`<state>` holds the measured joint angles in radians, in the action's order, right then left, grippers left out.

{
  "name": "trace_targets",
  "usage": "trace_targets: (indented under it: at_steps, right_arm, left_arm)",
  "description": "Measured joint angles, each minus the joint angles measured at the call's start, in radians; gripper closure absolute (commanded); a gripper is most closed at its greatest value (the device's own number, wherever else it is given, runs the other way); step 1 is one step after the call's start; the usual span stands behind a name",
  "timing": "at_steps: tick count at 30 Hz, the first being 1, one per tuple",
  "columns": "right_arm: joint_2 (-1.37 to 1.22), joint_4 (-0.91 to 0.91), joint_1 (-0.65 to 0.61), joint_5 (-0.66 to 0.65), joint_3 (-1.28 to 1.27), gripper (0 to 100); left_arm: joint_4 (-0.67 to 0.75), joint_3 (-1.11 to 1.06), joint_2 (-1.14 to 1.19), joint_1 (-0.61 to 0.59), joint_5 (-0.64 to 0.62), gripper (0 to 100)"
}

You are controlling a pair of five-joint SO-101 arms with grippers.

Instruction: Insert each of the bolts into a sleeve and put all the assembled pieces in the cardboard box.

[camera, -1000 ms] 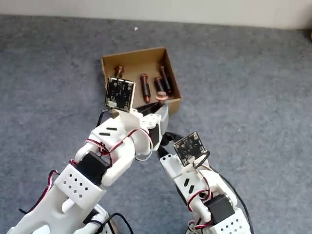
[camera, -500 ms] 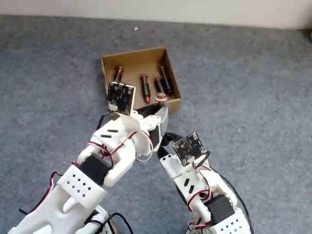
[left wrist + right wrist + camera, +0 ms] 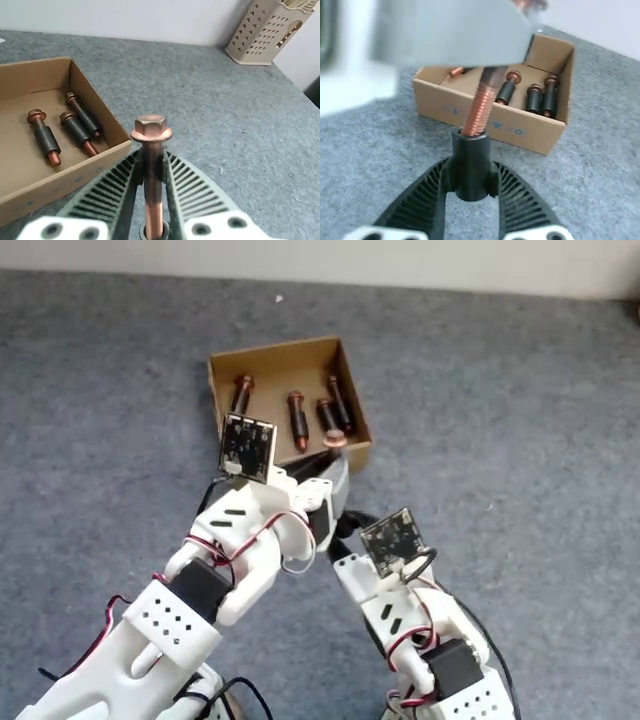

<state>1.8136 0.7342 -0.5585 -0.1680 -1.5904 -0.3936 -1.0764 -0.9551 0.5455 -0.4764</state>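
The left end effector (image 3: 151,156), clamped on the copper hex-head bolt (image 3: 151,131), has lowered it. The threaded tip is apparently entering the black cylindrical sleeve (image 3: 470,150) clamped in the right end effector (image 3: 470,180).

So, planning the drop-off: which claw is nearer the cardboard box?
Left. The left claw holds the bolt by the near wall of the cardboard box; the right claw grips the sleeve farther from the box.

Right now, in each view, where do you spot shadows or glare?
High view: even light, no hard shadows around the box. Left wrist view: soft shine on the bolt head, no harsh glare. Right wrist view: the bolt's threads glint; the black sleeve looks dull.
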Motion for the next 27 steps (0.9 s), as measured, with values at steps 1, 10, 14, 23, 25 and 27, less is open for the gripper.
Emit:
trace_targets:
  at_steps: [1, 10, 14, 23, 25, 27]
  right_arm:
    - [0.000, 0.000, 0.005, 0.000, 0.000, 99.4]
    - [0.002, -0.017, 0.026, 0.000, 0.000, 99.4]
    - [0.002, -0.020, 0.026, 0.000, 0.000, 99.4]
    - [0.002, -0.021, 0.026, 0.000, 0.000, 99.4]
    - [0.002, -0.021, 0.026, 0.000, 0.000, 99.4]
    - [0.002, -0.021, 0.026, 0.000, 0.000, 99.4]
  left_arm:
    - [-0.002, 0.000, 0.000, 0.003, 0.000, 100]
    - [-0.132, -0.017, -0.146, 0.052, 0.006, 100]
    - [-0.143, -0.086, -0.204, 0.057, 0.005, 100]
    - [-0.110, -0.147, -0.215, 0.094, 0.180, 97]
    - [-0.109, -0.149, -0.215, 0.101, 0.212, 91]
    - [-0.109, -0.149, -0.215, 0.104, 0.241, 85]
